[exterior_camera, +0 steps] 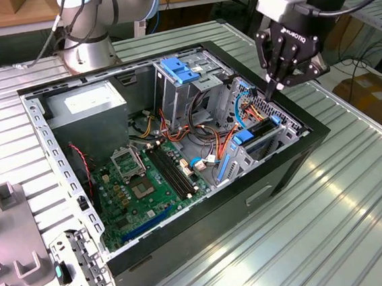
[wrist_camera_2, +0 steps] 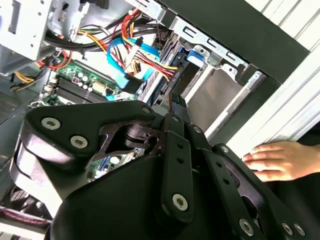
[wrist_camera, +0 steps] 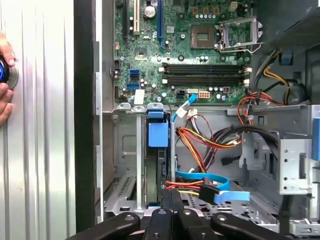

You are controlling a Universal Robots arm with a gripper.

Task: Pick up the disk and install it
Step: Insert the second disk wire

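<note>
The disk (exterior_camera: 243,138) stands on edge in a slot of the metal drive cage (exterior_camera: 282,137), at the end of the open computer case on the exterior view's right. Its blue rail end faces the motherboard. In the first wrist view the disk (wrist_camera: 158,134) shows as a blue tab over a dark thin body inside the cage. My gripper (exterior_camera: 272,89) hovers just above that cage, shut, with nothing between its fingers. Both wrist views show the black fingers pressed together over the cage, as the gripper (wrist_camera: 167,196) and again as the gripper (wrist_camera_2: 172,102).
Red, orange and blue cables (exterior_camera: 242,114) run beside the cage. The case also holds a green motherboard (exterior_camera: 147,181), a grey power supply (exterior_camera: 86,106) and a blue bracket (exterior_camera: 180,69). A person's hand (wrist_camera_2: 280,160) rests on the ribbed table outside the case wall. Grey fixtures (exterior_camera: 17,234) lie at the exterior view's left.
</note>
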